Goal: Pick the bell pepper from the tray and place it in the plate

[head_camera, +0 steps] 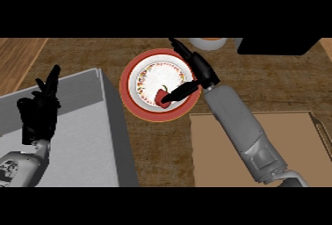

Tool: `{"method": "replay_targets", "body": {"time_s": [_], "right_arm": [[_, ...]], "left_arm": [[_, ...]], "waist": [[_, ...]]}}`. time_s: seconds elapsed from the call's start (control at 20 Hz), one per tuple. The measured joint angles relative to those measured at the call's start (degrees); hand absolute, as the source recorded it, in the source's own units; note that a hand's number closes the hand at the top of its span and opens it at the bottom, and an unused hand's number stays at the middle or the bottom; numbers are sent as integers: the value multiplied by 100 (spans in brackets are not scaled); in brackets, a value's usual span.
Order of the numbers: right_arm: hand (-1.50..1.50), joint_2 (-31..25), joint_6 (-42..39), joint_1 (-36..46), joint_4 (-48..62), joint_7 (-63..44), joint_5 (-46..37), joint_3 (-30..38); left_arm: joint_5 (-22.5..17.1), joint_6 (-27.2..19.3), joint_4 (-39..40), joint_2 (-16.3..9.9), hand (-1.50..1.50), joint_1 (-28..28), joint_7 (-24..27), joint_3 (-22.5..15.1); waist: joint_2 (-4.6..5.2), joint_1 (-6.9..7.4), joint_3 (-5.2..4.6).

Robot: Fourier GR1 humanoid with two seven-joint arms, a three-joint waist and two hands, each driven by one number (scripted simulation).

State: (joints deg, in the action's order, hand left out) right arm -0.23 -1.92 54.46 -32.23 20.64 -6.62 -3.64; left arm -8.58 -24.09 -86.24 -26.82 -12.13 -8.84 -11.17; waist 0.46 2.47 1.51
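From the head view I see the bell pepper lying on the plate, red with a small green stem pointing up, toward the plate's lower right part. The plate has a red rim and a white centre with a patterned ring, and it sits on the brown tabletop between a grey tray-like block at the left and the flat tan tray at the lower right.

My right hand hangs over the plate's right side, its grey forearm running up from the lower right across the tan tray's corner. The thumb reaches down-left and touches the pepper, while the other fingers stretch straight up past the plate's upper rim, so the hand is spread and not wrapped round the pepper. I cannot tell whether the thumb is pressing on the pepper or only resting against it.

My left hand shows at the left over the grey tray, fingers up and relaxed, holding nothing, well apart from the plate.

At the top edge I see a pale round cup-like thing just beyond the plate, and a dark box to its right
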Motion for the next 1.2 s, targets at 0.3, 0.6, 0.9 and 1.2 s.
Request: {"method": "replay_targets", "body": {"time_s": [0.3,0.6,0.9,1.2], "right_arm": [[-150,11,281,65,392,147,-173,-40],[-150,4,565,60,760,350,-315,-38],[-150,-140,780,124,1098,520,-400,42],[-150,-333,732,237,1341,552,-418,119]], "left_arm": [[2,-32,13,8,0,6,17,-41],[-56,38,29,12,0,15,146,-45],[-98,36,0,11,0,6,86,-62],[-76,5,37,11,0,33,201,-96]], "waist": [[-3,-13,1],[9,-3,-1],[11,4,-1],[5,-19,1]]}}
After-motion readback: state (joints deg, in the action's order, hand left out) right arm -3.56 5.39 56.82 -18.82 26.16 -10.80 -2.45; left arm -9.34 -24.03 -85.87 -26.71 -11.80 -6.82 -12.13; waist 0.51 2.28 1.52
